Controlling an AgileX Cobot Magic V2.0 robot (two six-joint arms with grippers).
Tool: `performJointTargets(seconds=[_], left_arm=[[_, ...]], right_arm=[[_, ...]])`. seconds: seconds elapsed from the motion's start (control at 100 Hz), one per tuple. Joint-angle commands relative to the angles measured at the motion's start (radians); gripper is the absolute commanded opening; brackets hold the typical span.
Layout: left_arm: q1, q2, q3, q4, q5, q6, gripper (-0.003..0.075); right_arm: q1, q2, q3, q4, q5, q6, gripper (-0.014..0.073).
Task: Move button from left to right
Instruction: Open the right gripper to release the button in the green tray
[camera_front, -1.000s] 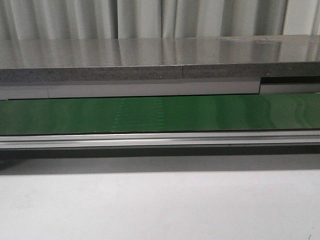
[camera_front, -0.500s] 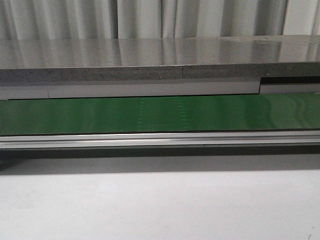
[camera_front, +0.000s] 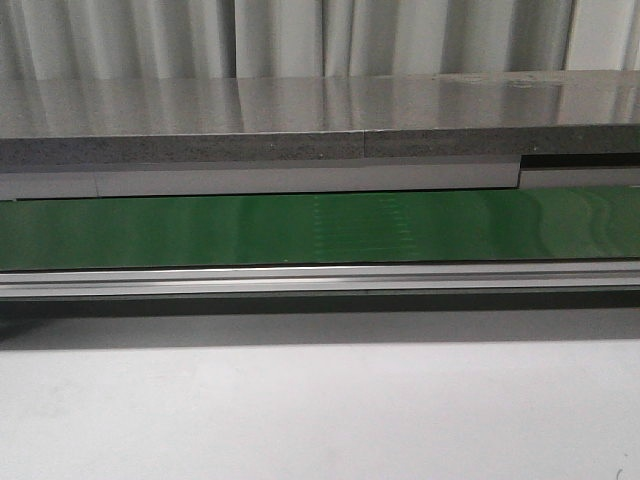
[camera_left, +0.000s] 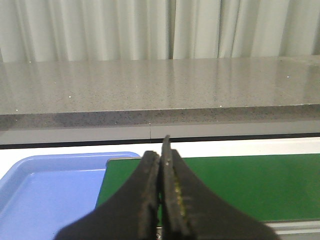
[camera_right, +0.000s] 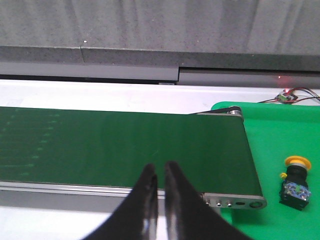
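The button (camera_right: 295, 182), a yellow mushroom cap on a black boxy body, lies on a bright green mat (camera_right: 282, 135) just past the belt's right end, seen only in the right wrist view. My right gripper (camera_right: 161, 170) hangs over the near edge of the green belt (camera_right: 125, 145), well to the button's left. Its fingers are shut to a thin slit with nothing between them. My left gripper (camera_left: 161, 150) is shut and empty above the belt's left end (camera_left: 240, 185). Neither gripper nor the button shows in the front view.
A blue tray (camera_left: 45, 190) sits beside the belt's left end. A grey stone counter (camera_front: 300, 120) runs behind the belt (camera_front: 200, 230), with curtains beyond. An aluminium rail (camera_front: 320, 280) and white table (camera_front: 320, 410) lie in front. A small wired board (camera_right: 286, 95) lies on the mat.
Faint ladder-like marks on the green belt have shifted to the right in the front view. Nothing else differs there.
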Motion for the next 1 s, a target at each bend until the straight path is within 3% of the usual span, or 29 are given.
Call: performJointTargets(seconds=[0.0, 0.78, 0.99], left_arm=[[-0.010, 0.010, -0.028, -0.014, -0.072, 0.002, -0.0020], [-0.010, 0.010, -0.028, -0.014, -0.072, 0.002, -0.0020], [-0.010, 0.010, -0.028, -0.014, -0.072, 0.002, -0.0020]], right_arm=[[0.000, -0.035, -0.020, 0.007, -0.042, 0.001, -0.0064], [0.000, -0.042, -0.019, 0.007, -0.031, 0.001, -0.0068], [0.000, -0.080, 0.039, -0.012, -0.085, 0.001, -0.0068]])
